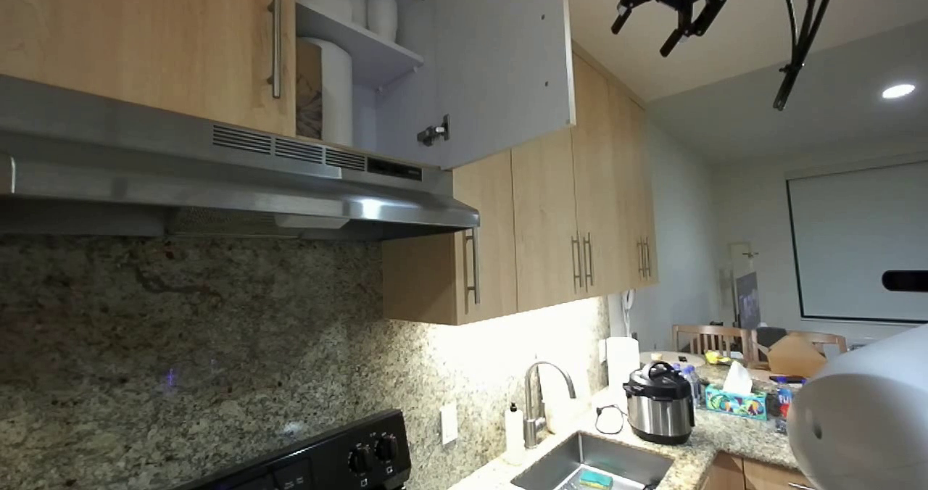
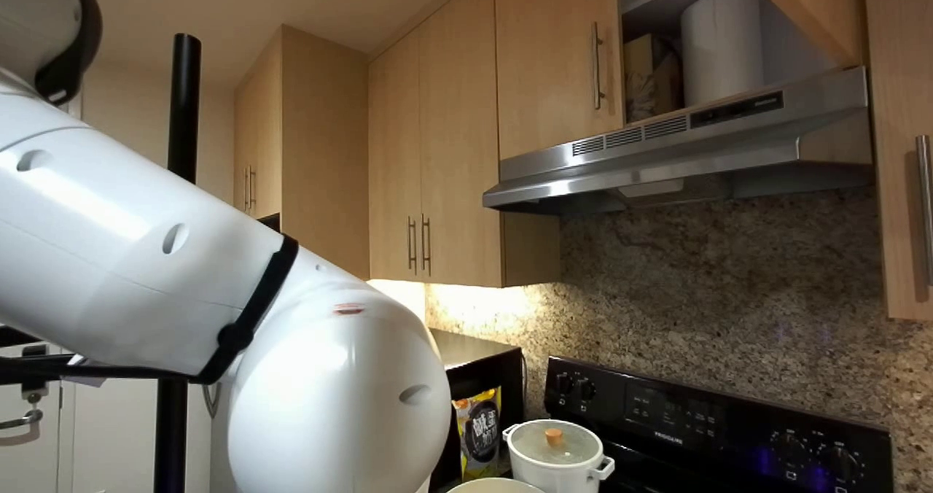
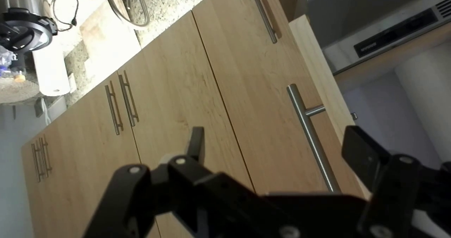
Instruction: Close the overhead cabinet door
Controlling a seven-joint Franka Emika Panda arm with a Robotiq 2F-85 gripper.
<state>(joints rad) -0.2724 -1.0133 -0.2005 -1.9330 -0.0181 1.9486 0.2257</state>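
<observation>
The overhead cabinet door [image 1: 504, 62] stands wide open above the right end of the range hood [image 1: 290, 196], hinged on its right side, its pale inner face turned left toward the shelf [image 1: 373, 51]. The gripper [image 1: 643, 35] hangs in the air to the right of it, on the outer-face side, its two fingers [image 3: 196, 143] spread and pinching nothing. In the wrist view the door's edge and steel handle [image 3: 312, 136] show between the fingers; the fingers touch neither.

The step in hand is probably the approach for a push. It would be wise to bring the fingers together first, so neither hooks behind the handle, then press the outer face near the handle, away from the hinges [image 1: 433, 133], and sweep left along the door's own arc. Slow down towards the end, or the door may slam; keep the fingertips out of the closing gap.

Below, on the right, the speckled stone counter [image 1: 739, 432] carries a cooker [image 1: 660, 407], just beyond the steel sink [image 1: 616, 452], with a tissue box [image 1: 734, 402] farther right. In an exterior view a white pot [image 2: 550, 471] with a glass lid stands just beside a snack bag [image 2: 481, 435], near the left end of the black stove panel [image 2: 736, 421]. Chairs [image 1: 710, 330] show far off at the right.
</observation>
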